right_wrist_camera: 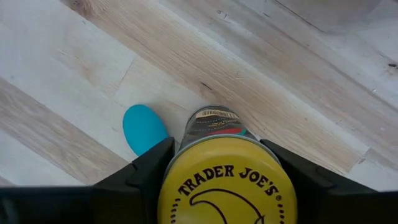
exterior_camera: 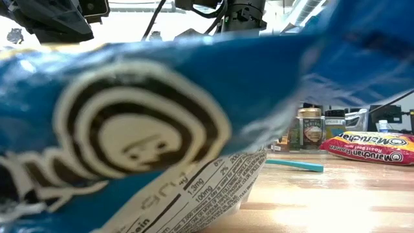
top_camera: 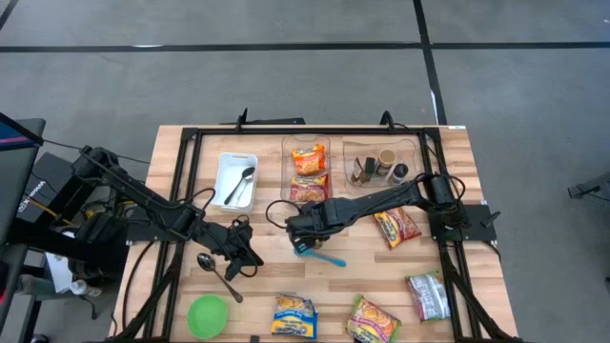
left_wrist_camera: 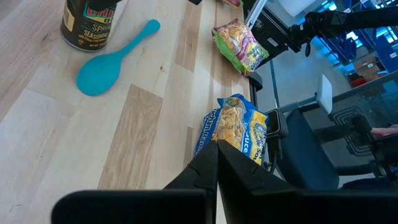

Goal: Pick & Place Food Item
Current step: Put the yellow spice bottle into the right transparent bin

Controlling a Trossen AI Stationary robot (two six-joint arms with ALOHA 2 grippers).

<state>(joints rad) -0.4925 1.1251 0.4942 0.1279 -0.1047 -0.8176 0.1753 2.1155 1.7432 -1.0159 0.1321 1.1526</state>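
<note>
Close up, the right wrist view is showing what the high view hides: the right gripper [right_wrist_camera: 227,180] is clamping a yellow-lidded seasoning jar [right_wrist_camera: 225,186] just beside the turquoise plastic spoon [right_wrist_camera: 143,127] on the wooden table [right_wrist_camera: 74,74]. From above, the white tray [top_camera: 235,180] is holding metal spoons, one clear bin [top_camera: 308,171] noodle packets, the other clear bin [top_camera: 381,168] jars. The right arm is reaching toward table centre; the left gripper [top_camera: 240,250] is resting shut nearby.

Bench [top_camera: 457,162] centre: teal spoon [top_camera: 319,255] beside seasoning jar [right_wrist_camera: 211,124]; bare wood open between spoon and front packets [top_camera: 294,316].
</note>
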